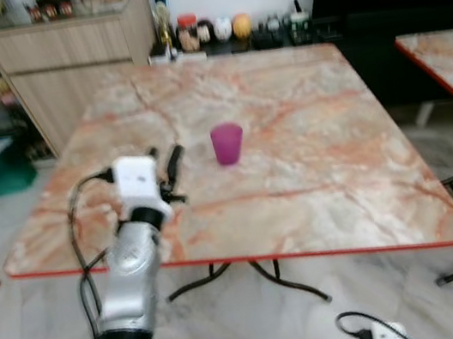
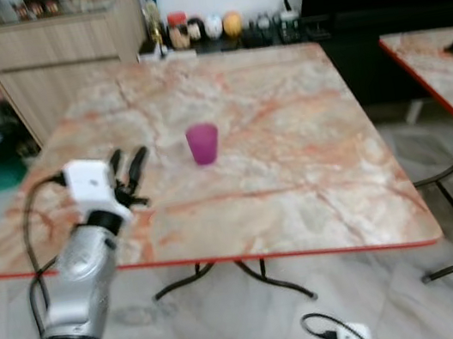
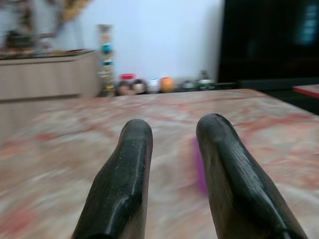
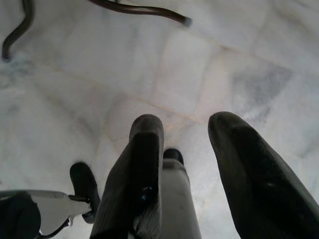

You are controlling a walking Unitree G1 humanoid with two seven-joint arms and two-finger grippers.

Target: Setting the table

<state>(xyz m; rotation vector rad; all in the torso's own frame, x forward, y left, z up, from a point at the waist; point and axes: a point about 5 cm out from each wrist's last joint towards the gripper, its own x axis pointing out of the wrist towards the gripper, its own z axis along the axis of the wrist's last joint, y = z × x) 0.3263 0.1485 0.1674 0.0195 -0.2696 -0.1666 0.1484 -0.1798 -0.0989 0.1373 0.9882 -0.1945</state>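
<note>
A: Marble-look table (image 1: 313, 164) w/ orange-red edge, pale tiled floor (image 4: 164, 74) under it. What's on it?

B: Just a purple cup (image 1: 227, 143), roughly mid-table, a bit toward the robot's left side. Upright, mouth up, so long axis is vertical. No handle visible, so it doesn't point any way sideways.

A: How'll it handle?

B: Prob. light plastic, stiff enough, smooth wall so maybe a bit slick. Looks empty but can't see inside. I'd pinch it across the body at mid-height or a bit above; too hard a squeeze might flex it, too high a push could tip it.

A: Where's the left gripper (image 1: 166, 169)?

B: Over the near-left part of the table, fingers (image 3: 124, 184) pointing toward the far side, cup just beside it on the right & slightly ahead. Not touching. Wrist cam shows the two fingers apart w/ a gap, nothing btw them; a purple blur peeks past the inner edge of one finger.

A: Right gripper (image 4: 187, 164)?

B: Hangs idle, aimed at the floor. Fingers spread, holding nothing; table leg (image 4: 144, 9) shows beyond it.

A: Surroundings?

B: Wooden cabinet (image 1: 69, 61) behind-left, a row of jars & small ornaments (image 1: 212, 31) along the wall past the far edge, second table (image 1: 449, 71) off to the right, a white cabled part of the robot's right arm above the floor.
</note>
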